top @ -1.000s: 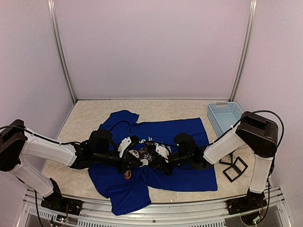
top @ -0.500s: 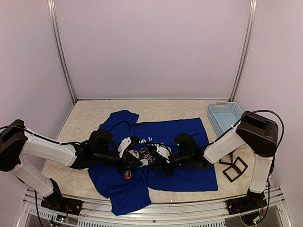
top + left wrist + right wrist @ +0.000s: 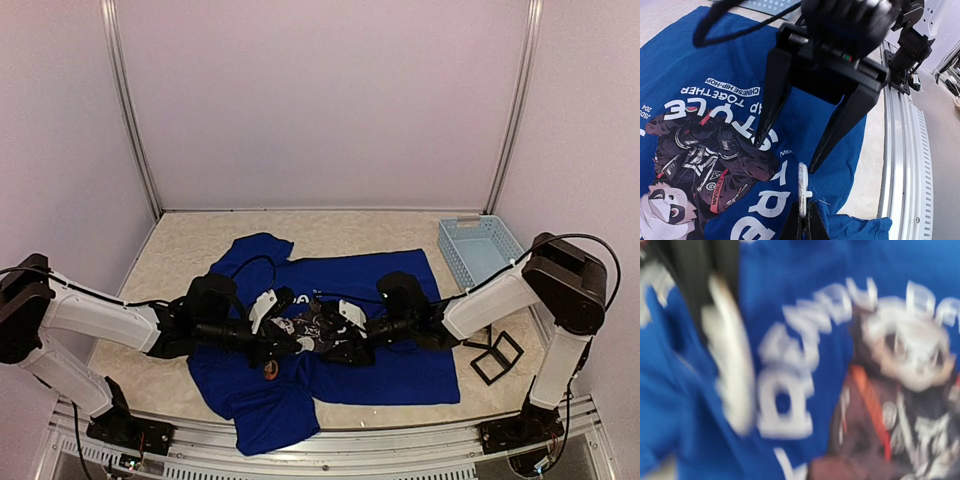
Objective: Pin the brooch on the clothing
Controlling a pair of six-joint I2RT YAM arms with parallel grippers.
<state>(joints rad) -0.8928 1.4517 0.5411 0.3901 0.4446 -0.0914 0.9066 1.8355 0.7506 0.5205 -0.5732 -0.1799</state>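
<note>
The clothing (image 3: 400,275) lies limp on the desk (image 3: 180,240), soft, sure to bunch; the brooch (image 3: 802,186), small, stiff, likely slippery, is pinched edgewise in the left gripper (image 3: 803,220); the right gripper (image 3: 785,157) gapes just beyond, best pinching fabric nearby.

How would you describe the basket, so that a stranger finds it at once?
On the beige table, look to the far right corner, just past the right edge of the blue T-shirt. The basket stands there: a pale blue box with slotted walls, the only rigid container, paler than the T-shirt.
</note>
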